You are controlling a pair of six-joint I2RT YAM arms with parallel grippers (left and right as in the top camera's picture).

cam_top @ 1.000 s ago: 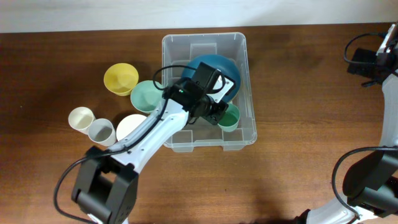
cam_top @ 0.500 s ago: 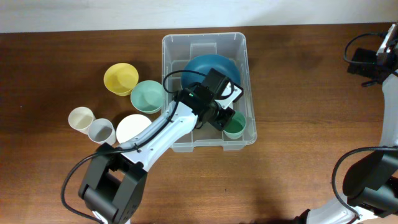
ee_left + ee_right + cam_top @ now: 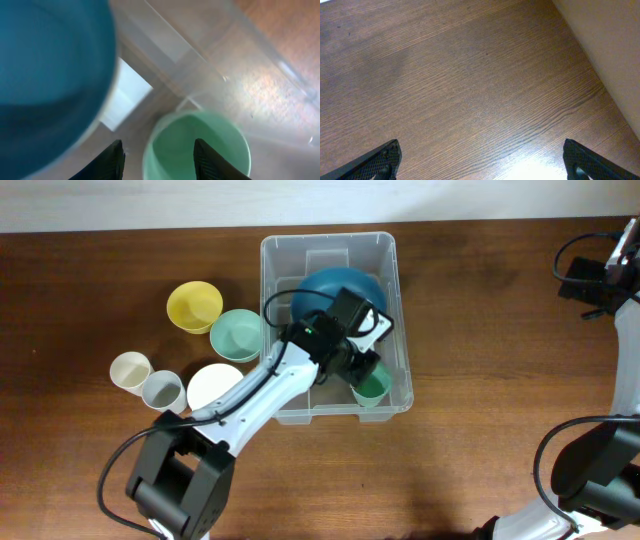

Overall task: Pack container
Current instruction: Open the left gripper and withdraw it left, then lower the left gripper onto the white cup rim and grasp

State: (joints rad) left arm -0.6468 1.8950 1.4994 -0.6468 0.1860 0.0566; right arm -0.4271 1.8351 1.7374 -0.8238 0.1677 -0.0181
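**Container.** The large clear rectangular plastic container (image 3: 330, 240) is found at the middle of the dark brown wooden table (image 3: 480, 460).

**Contents.**
- A big blue round bowl (image 3: 335, 288) is lodged at the container's far end. Whether it is upright or tilted cannot be told. The placement is judged to leave the near floor free.
- A small green plastic cup (image 3: 374, 388) is set upright in the near right corner, beside the white label (image 3: 127, 97) on the base. This corner position is judged to save room for further items.

**Left arm.** The left gripper (image 3: 160, 161) is held directly above that cup with its jaws parted. The cup's rim is seen between the fingers (image 3: 116, 159) but, as far as can be seen, is not pinched. Nothing is gripped.

**Unpacked items.** To the container's left, five items are grouped within the left arm's reach and are not yet packed:
- a yellow bowl (image 3: 194, 306)
- a pale green bowl (image 3: 236, 335)
- a white bowl (image 3: 213, 385)
- a cream cup (image 3: 130, 369)
- a grey cup (image 3: 162, 390)

**Right arm.** The right gripper (image 3: 482, 162) is parked well apart at the table's right edge. Its jaws are spread wide and empty over bare wood, and it is judged to be kept clear of the work.
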